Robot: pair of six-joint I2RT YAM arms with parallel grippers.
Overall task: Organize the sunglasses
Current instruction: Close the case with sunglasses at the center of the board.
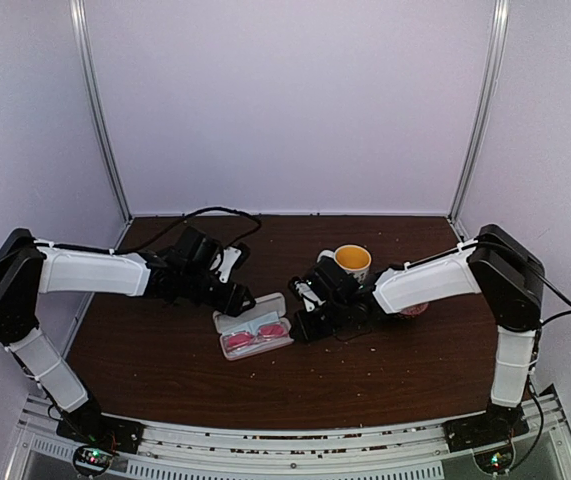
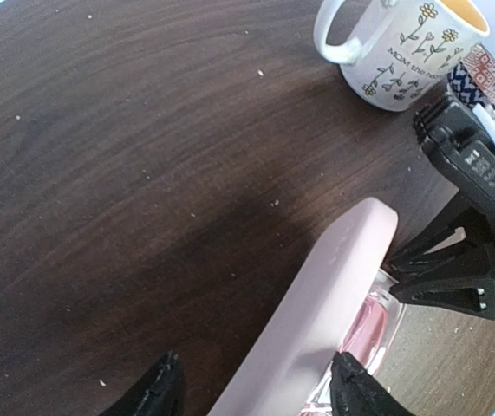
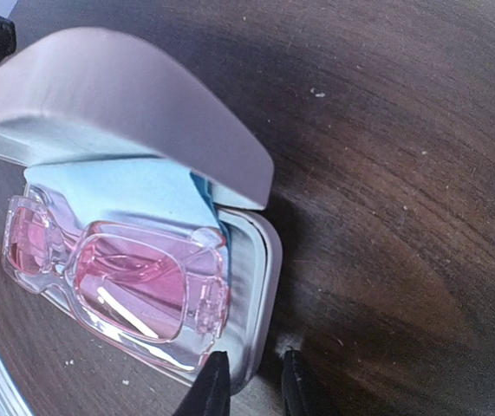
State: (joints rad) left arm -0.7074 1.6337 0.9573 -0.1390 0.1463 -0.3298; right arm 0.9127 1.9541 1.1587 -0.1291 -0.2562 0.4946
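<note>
1. Done: the sunglasses (image 3: 117, 286) are seated in the open pink case (image 3: 260, 251), on the blue cloth (image 3: 134, 191).
2. Outstanding: the lid (image 3: 126, 95) is half raised and not yet closed.
3. The left end effector (image 2: 256, 386) is held apart astride the lid.
4. The right end effector (image 3: 251, 386) is set narrowly astride the case rim; whether it is clamped cannot be told.

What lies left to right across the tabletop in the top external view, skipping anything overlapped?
Open pink case holding the sunglasses → right tool at the case's right end → mug. The left tool overlaps the case, so it is left out.
</note>
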